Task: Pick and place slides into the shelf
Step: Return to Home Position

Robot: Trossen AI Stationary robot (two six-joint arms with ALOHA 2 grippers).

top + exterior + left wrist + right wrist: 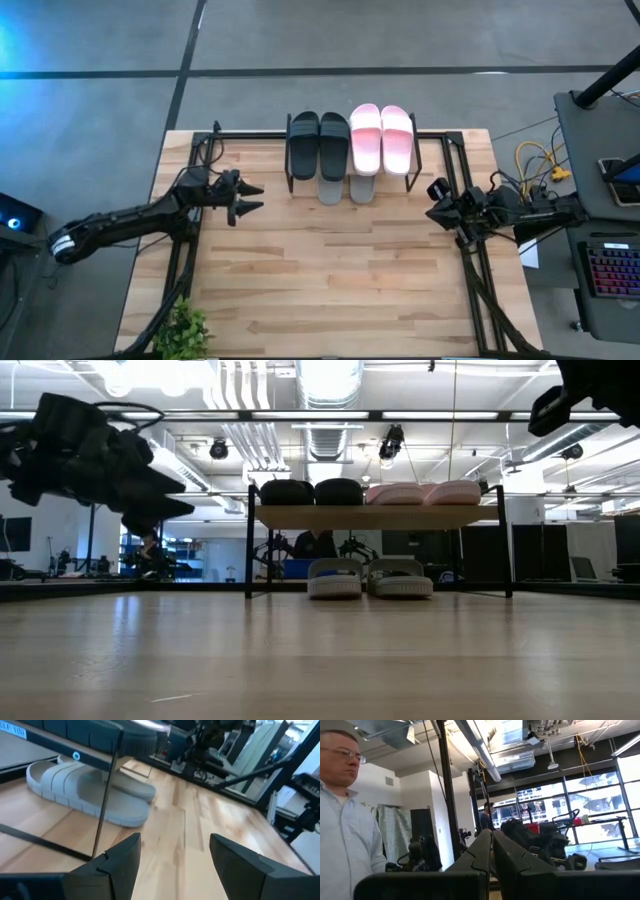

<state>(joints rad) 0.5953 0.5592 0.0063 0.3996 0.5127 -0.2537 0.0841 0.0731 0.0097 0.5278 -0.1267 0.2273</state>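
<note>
well, take the small low shelf with its light wooden top board and thin dark metal legs as your mark; it stands on the pale plank table. on its top board lie the two black flat slip-on slides, on the left half, with the two pale pink slides just beside them on the right half. the two grey slides sit side by side under the shelf, their ends poking out past its front edge. your left gripper hangs left of the shelf, near its front left leg, its claw spread wide and holding nothing. your right gripper is off to the right of the shelf, its two fingers pressed together on nothing. a small green plant stands well apart from the shelf, toward the near left. in the room beyond, the right wrist view shows a person in a pale blue shirt.
</note>
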